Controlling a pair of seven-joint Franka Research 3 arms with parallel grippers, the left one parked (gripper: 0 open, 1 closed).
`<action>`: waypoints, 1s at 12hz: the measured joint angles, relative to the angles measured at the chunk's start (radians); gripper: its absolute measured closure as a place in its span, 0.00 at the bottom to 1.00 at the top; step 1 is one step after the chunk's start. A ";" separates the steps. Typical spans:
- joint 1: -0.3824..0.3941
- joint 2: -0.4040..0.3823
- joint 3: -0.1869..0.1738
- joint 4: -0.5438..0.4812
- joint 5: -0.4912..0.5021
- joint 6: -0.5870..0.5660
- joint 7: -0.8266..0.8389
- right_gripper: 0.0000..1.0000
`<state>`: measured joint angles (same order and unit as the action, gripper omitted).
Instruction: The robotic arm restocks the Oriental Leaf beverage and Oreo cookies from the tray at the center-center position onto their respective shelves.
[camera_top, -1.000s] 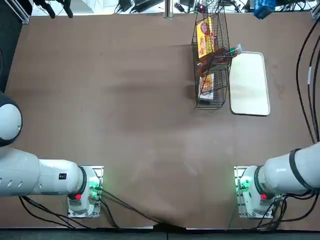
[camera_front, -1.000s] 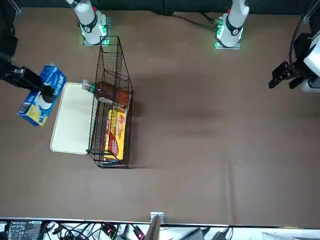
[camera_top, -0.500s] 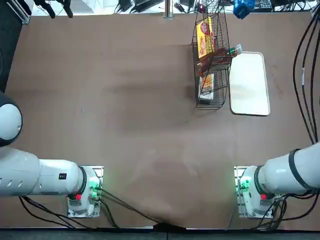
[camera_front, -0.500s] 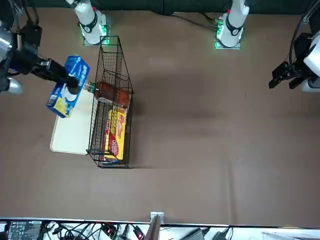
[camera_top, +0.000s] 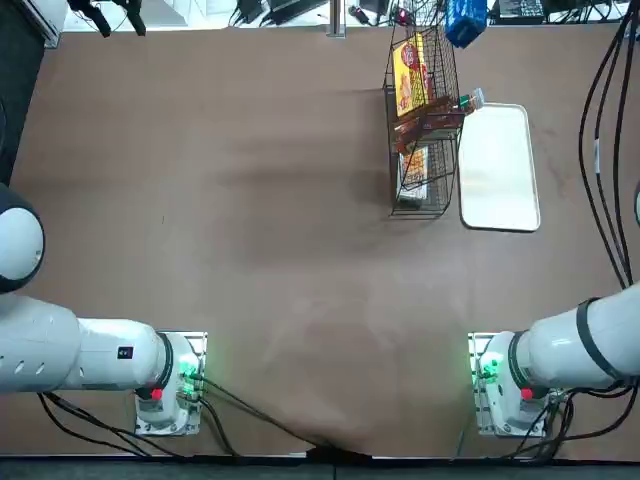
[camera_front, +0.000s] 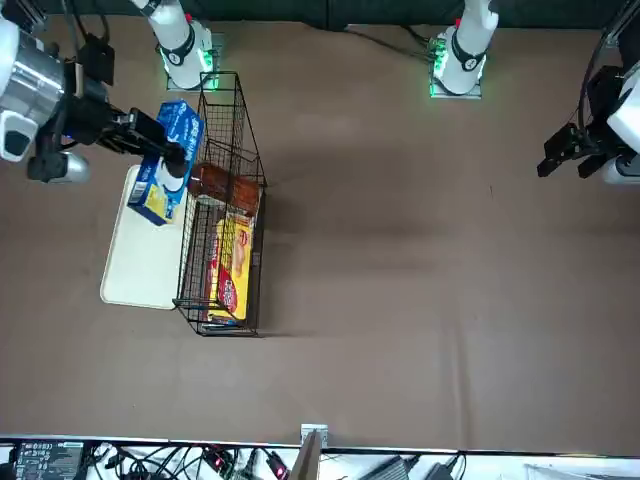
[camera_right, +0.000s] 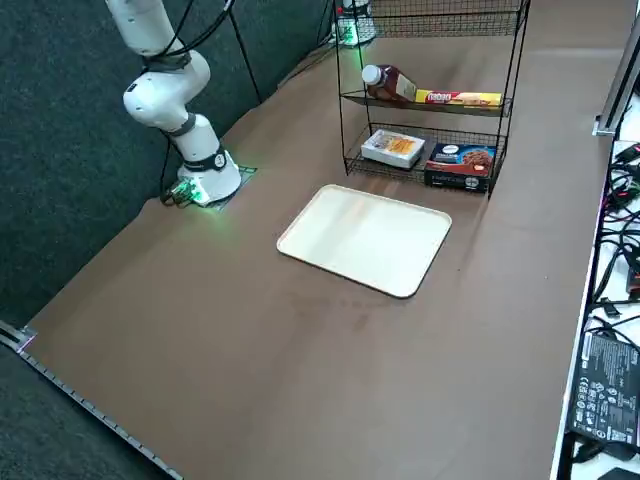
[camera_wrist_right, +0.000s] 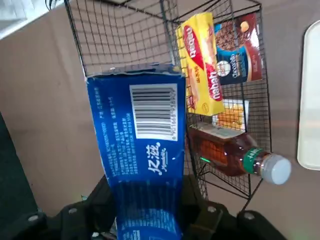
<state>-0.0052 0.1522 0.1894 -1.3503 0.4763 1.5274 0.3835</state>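
Pincer: the right black two-finger pincer (camera_wrist_right: 146, 197) is parted only by the width of the box, with its fingers against opposite sides and the carton held between them

Oreo cookies: in the blue cardboard box with white print and a barcode (camera_wrist_right: 132, 120), held in the air beside the rack and tilted in the front view

Just changed: in the front view the box has swung in from the far side of the tray until it overlaps the edge of the rack; in the top view its blue end has also shifted towards the rack

Oriental Leaf beverage: the clear bottle of reddish-brown tea with a white cap (camera_wrist_right: 225, 150) lies on its side on a rack tier, cap poking out on the tray side

Shelves: the tall black wire rack (camera_right: 520, 60) also holds a yellow-and-red pack (camera_wrist_right: 202, 65) and a blue-and-dark-red cookie pack (camera_wrist_right: 240, 50)

Tray: the flat white rounded tray (camera_right: 365, 240) lies on the brown table (camera_right: 250, 370) with nothing on it

Meaning: the drink looks shelved, so placing the cookies seems to be the last part

Next: probably line the box up with an open tier, then feed it in slowly

Risk: the tilted carton could catch a wire bar or nudge the rack
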 joint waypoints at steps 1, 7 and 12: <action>0.007 0.002 0.003 -0.002 0.000 -0.001 0.000 0.38; 0.048 0.015 0.007 -0.034 0.000 -0.006 -0.022 0.38; 0.067 0.018 0.007 -0.060 0.000 -0.007 -0.038 0.37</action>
<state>0.0617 0.1707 0.1965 -1.4106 0.4761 1.5208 0.3453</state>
